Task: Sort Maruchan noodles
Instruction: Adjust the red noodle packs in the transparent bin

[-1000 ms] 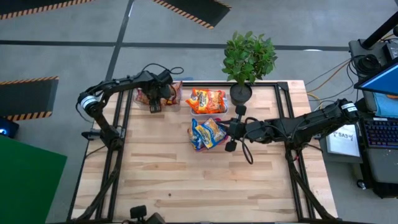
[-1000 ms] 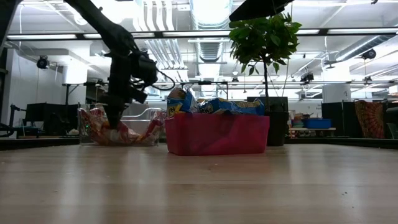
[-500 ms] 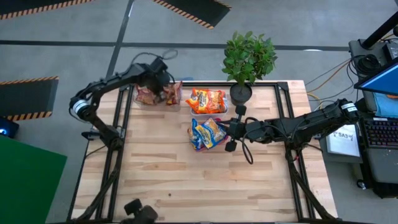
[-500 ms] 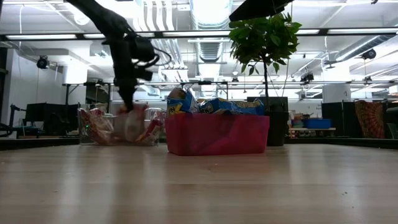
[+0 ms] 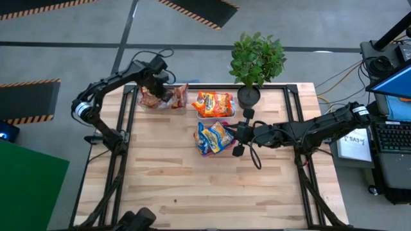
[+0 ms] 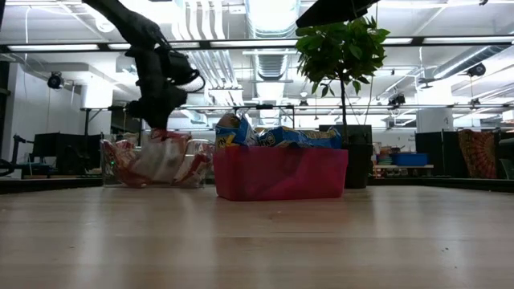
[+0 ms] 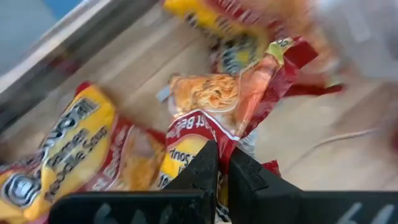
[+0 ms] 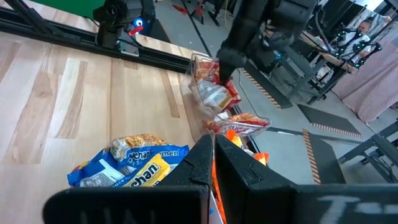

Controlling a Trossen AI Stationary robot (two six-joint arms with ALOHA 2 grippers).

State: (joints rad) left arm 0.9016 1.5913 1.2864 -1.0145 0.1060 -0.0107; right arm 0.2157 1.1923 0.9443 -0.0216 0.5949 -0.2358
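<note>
Overhead, left gripper (image 7: 219, 163) pinches a crinkly reddish packet (image 7: 214, 118); right gripper (image 8: 211, 151) closed, empty.

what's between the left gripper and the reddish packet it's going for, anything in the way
Nothing visible: the left gripper is already shut on the reddish-pink packet, pinching its edge above the clear tray at the table's far left corner. The right gripper waits shut beside the blue-and-yellow packets.

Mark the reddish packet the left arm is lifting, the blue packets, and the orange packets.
reddish packet (image 7: 205, 124), left wrist view, crinkled upper half.
blue packets (image 5: 215, 136), high view, top packet's middle.
orange packets (image 5: 213, 102), high view, top packet's face.
</note>
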